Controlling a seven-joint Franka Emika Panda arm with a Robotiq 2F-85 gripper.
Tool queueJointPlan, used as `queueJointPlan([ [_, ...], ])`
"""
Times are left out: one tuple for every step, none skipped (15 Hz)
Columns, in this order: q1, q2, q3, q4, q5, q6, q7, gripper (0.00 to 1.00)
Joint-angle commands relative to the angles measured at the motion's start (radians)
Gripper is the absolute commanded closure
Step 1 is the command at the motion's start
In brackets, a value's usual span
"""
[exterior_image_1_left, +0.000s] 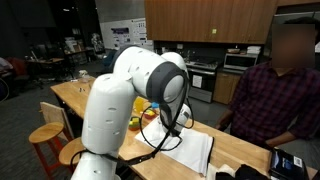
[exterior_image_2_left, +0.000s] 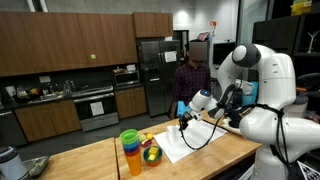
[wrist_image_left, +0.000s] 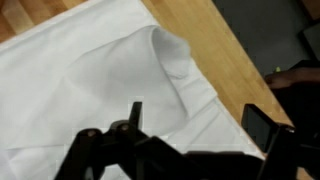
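Over the white cloth (wrist_image_left: 90, 70), wrist view: your gripper (wrist_image_left: 180, 150) shows at 6 o'clock with the jaws spread wide. Nothing sits between the fingers (wrist_image_left: 265, 130).

Cloth fills the frame from 8 round to 12 o'clock. A raised fold (wrist_image_left: 168, 50) stands at about 12 o'clock from the gripper, apart from the fingertips as far as I can tell. The cloth edge runs diagonally from 12 down toward 4 o'clock. Bare wooden table (wrist_image_left: 225, 60) lies beyond it at 1 to 2 o'clock. There's a dark shape at the 3 o'clock edge, too blurred to identify.

In an exterior view your gripper (exterior_image_2_left: 184, 121) points down at the cloth (exterior_image_2_left: 195, 142), close above it. I can't tell from here whether it touches. A stack of coloured cups (exterior_image_2_left: 131, 152) stands at 8 o'clock from the gripper, well apart from it. A bowl (exterior_image_2_left: 152, 157) with fruit sits just beside the stack, between cups and cloth. A person (exterior_image_2_left: 192, 78) stands behind the table at 12 o'clock from the gripper.

In an exterior view taken from behind the arm (exterior_image_1_left: 120, 110), the arm body blocks your gripper, so you get no jaw read there. The cloth (exterior_image_1_left: 192, 152) lies on the table (exterior_image_1_left: 75, 95) at 4 o'clock from the arm. The person (exterior_image_1_left: 272, 100) is at 3 o'clock, near the table edge.
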Motion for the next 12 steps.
queueJointPlan([
  [0.080, 0.219, -0.082, 0.041, 0.026, 0.034, -0.090, 0.00],
  [0.119, 0.262, -0.118, 0.051, 0.005, 0.044, -0.070, 0.00],
  [0.163, 0.296, -0.160, 0.056, -0.011, 0.061, -0.044, 0.00],
  [0.211, 0.323, -0.211, 0.051, 0.009, 0.085, -0.043, 0.00],
  [0.249, 0.327, -0.249, 0.053, 0.021, 0.104, -0.042, 0.00],
  [0.280, 0.320, -0.279, 0.048, 0.029, 0.121, -0.023, 0.00],
  [0.301, 0.291, -0.295, 0.051, 0.016, 0.130, 0.008, 0.00],
  [0.319, 0.262, -0.307, 0.057, 0.003, 0.125, 0.024, 0.00],
  [0.334, 0.230, -0.314, 0.060, 0.002, 0.118, 0.038, 0.00],
  [0.292, 0.318, -0.283, 0.063, 0.016, 0.109, -0.019, 0.00],
  [0.304, 0.301, -0.289, 0.072, 0.016, 0.109, -0.010, 0.00],
  [0.312, 0.285, -0.293, 0.075, 0.016, 0.109, -0.001, 0.00],
])
